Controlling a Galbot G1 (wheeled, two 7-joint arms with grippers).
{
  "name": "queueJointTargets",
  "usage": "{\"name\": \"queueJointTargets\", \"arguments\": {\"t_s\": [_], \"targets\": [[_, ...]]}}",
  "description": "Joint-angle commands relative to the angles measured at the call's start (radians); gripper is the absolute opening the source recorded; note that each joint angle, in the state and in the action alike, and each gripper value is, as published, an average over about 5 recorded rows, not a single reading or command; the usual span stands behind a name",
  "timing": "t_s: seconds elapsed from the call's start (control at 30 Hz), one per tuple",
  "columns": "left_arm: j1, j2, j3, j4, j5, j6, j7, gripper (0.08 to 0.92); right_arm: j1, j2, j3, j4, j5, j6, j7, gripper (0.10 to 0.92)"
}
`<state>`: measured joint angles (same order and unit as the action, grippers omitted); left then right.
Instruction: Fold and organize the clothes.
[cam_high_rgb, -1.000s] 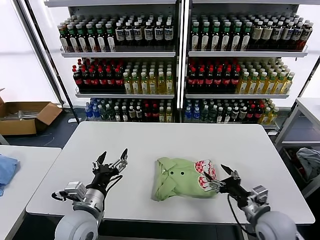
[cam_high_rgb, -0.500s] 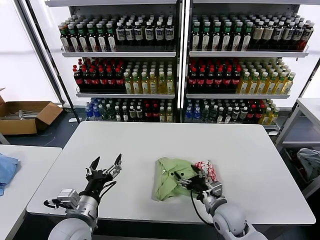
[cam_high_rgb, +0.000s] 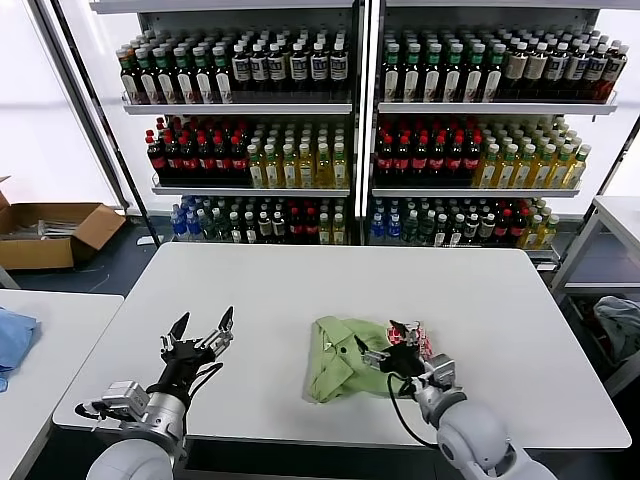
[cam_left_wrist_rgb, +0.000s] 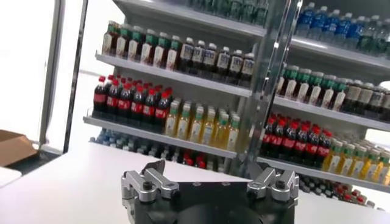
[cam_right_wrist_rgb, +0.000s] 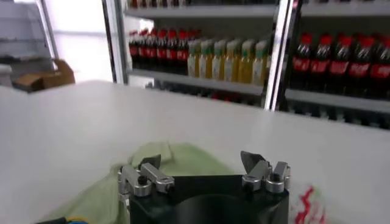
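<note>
The light green shirt (cam_high_rgb: 335, 368) lies folded on the white table (cam_high_rgb: 300, 280), right of centre near the front edge. Its red-and-white checked print (cam_high_rgb: 412, 336) is at its right end. My right gripper (cam_high_rgb: 377, 337) is open and hovers just over the shirt's right half, next to the print, holding nothing. In the right wrist view the open gripper (cam_right_wrist_rgb: 200, 161) has green fabric (cam_right_wrist_rgb: 177, 157) just beyond it and the print (cam_right_wrist_rgb: 304, 206) to one side. My left gripper (cam_high_rgb: 203, 322) is open and empty above the table's front left, apart from the shirt; it also shows in the left wrist view (cam_left_wrist_rgb: 210, 173).
Shelves of bottles (cam_high_rgb: 350, 130) stand behind the table. A side table on the left carries a blue cloth (cam_high_rgb: 12, 340). A cardboard box (cam_high_rgb: 50, 232) sits on the floor at far left. A grey-blue bundle (cam_high_rgb: 620, 325) lies at far right.
My right gripper moved from the shirt's right edge leftward over it, then back a little; the shirt's right side is unchanged. My left gripper drifted left and toward the front edge.
</note>
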<state>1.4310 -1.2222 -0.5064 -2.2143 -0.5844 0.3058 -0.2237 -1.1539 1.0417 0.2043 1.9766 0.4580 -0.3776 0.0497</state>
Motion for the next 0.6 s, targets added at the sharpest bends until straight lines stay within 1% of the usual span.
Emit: {"name": "queueJointTargets", "arguments": {"t_s": [0.03, 0.13, 0.27, 0.4, 0.5, 0.6], "targets": [[0.034, -0.008, -0.082, -0.008, 0.107, -0.088, 0.157, 0.823, -0.342, 0.022, 0.456, 0.221, 0.020, 0.156, -0.104, 0.823], [0.068, -0.032, -0.101, -0.023, 0.146, -0.130, 0.212, 0.823, -0.456, 0.059, 0.546, 0.227, 0.002, 0.188, -0.177, 0.823], [0.113, -0.080, -0.108, -0.017, 0.252, -0.170, 0.325, 0.823, -0.571, 0.127, 0.610, 0.233, -0.035, 0.250, -0.251, 0.823], [0.112, -0.121, -0.093, 0.006, 0.370, -0.177, 0.426, 0.823, -0.650, 0.167, 0.633, 0.238, -0.057, 0.299, -0.292, 0.823], [0.098, -0.129, -0.103, 0.009, 0.401, -0.188, 0.464, 0.823, -0.666, 0.164, 0.618, 0.247, -0.070, 0.329, -0.297, 0.823], [0.089, -0.116, -0.116, 0.007, 0.381, -0.188, 0.468, 0.823, -0.639, 0.176, 0.596, 0.247, -0.096, 0.342, -0.294, 0.823]]}}
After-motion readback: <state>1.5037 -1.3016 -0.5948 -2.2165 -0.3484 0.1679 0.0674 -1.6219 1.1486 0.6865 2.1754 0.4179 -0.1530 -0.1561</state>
